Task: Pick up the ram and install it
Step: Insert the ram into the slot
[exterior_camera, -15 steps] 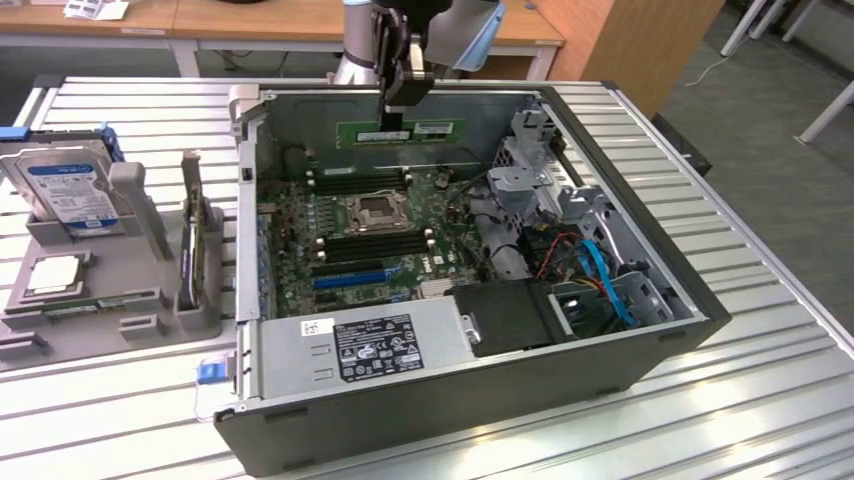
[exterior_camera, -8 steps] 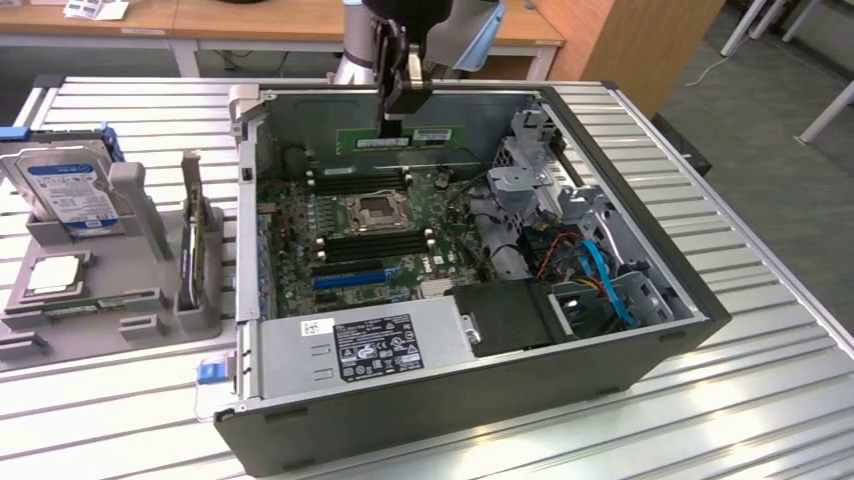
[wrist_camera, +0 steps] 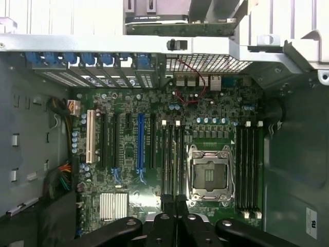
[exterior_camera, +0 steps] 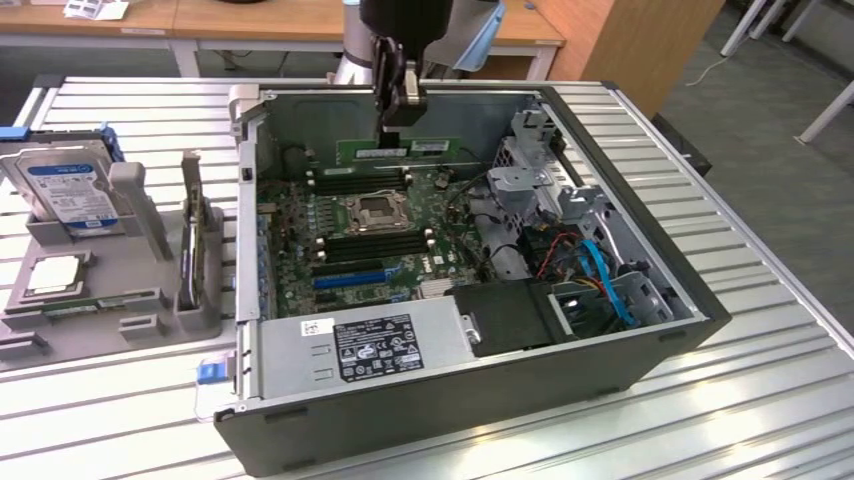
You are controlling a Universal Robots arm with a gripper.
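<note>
On the slatted metal table [exterior_camera: 781, 400] lies one open computer case [exterior_camera: 467, 420], its single motherboard [exterior_camera: 447, 185] facing up. The one arm [exterior_camera: 407, 20] reaches straight down near the case's far wall. Its pincer [exterior_camera: 396, 125] is closed narrow on the one ram [exterior_camera: 434, 148], held level on edge above the motherboard. Toward the table edge at the exterior view's left stand one hard drive [exterior_camera: 67, 185] and one expansion card [exterior_camera: 194, 240].

I see the slatted metal table [exterior_camera: 761, 390] carrying the open PC case [exterior_camera: 441, 425], grey parts holder [exterior_camera: 134, 325] just beside it on the exterior view's left.
</note>
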